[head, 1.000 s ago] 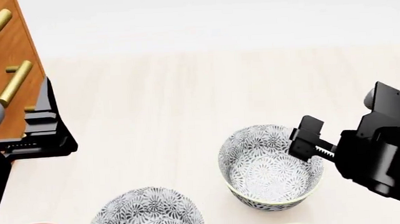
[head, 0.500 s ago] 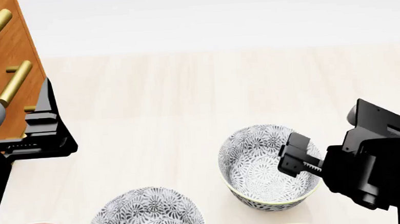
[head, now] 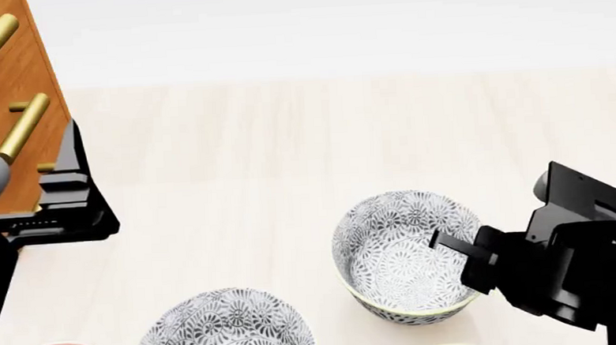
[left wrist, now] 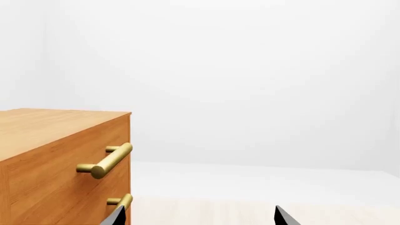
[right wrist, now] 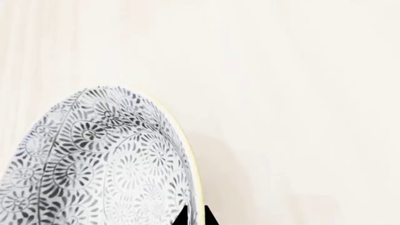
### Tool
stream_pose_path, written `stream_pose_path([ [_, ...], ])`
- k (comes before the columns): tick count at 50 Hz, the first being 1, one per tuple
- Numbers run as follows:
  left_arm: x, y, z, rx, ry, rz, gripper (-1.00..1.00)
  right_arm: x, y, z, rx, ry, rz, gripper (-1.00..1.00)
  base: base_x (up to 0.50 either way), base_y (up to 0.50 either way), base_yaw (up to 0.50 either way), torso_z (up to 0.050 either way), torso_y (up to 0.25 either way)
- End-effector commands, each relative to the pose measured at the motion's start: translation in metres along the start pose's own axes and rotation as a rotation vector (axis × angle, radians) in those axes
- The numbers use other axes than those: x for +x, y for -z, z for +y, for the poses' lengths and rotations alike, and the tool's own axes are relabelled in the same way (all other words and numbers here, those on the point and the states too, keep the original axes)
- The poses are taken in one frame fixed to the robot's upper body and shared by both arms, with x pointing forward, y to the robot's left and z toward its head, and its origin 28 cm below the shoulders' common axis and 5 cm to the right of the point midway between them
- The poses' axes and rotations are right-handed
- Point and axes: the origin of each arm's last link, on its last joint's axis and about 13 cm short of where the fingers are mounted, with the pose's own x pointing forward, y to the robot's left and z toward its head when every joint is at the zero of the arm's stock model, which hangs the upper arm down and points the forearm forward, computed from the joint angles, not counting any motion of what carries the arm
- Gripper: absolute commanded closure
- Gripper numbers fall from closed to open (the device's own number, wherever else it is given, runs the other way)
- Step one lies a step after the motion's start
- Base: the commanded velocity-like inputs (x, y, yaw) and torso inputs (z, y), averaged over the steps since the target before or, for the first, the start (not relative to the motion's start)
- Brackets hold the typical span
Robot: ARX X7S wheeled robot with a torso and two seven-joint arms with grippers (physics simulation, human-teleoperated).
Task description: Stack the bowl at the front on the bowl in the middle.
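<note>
Progress is at the grasping stage, by my reading. The deep white bowl with grey floral pattern at the front (head: 391, 247) sits upright on the pale wooden counter (head: 233, 145), not yet lifted. The right tool (head: 449, 244) reaches over its right-side rim. In the right wrist view the two dark tips are narrow, one on each side of the pale rim, and seem to pinch it.

The matching floral bowl in the middle (head: 221, 331) stands apart, nearer the robot and toward its left, with nothing in it. Which look-alike counts as "front" is my judgement from where the tool is.

The left tool (left wrist: 198, 218) is spread wide and holds nothing, beside the orange wooden cabinet (left wrist: 56, 159).

Lifting, carrying across and lowering into the middle bowl all remain to be done.
</note>
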Motion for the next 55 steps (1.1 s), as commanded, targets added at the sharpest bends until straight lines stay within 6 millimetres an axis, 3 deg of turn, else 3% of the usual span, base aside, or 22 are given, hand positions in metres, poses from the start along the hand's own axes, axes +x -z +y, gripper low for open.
stream_pose_path([
  [1,0.0,0.002,0.0,0.005,0.0,0.001,-1.0,0.002,0.002,0.0,-0.003,-0.002,0.006,1.0,0.0,0.0,0.0,0.0,0.0],
  [7,0.0,0.002,-0.001,0.006,0.0,0.0,-1.0,-0.003,-0.001,0.003,-0.006,-0.01,-0.004,1.0,0.0,0.0,0.0,0.0,0.0],
  [16,-0.001,0.001,0.0,0.006,-0.001,0.004,-1.0,-0.042,-0.019,0.018,-0.031,-0.033,-0.065,1.0,0.0,0.0,0.0,0.0,0.0],
  [28,-0.003,0.0,0.001,0.006,-0.004,0.007,-1.0,-0.082,-0.029,0.032,-0.086,-0.056,-0.12,1.0,0.0,0.0,0.0,0.0,0.0],
  [43,-0.001,-0.001,0.001,0.002,-0.01,0.003,-1.0,-0.109,-0.025,0.052,-0.183,-0.112,-0.133,1.0,0.0,0.0,0.0,0.0,0.001],
  [55,0.001,-0.002,0.0,0.0,-0.013,-0.001,-1.0,-0.133,-0.01,0.068,-0.293,-0.187,-0.142,1.0,0.0,0.0,0.0,0.0,0.0],
])
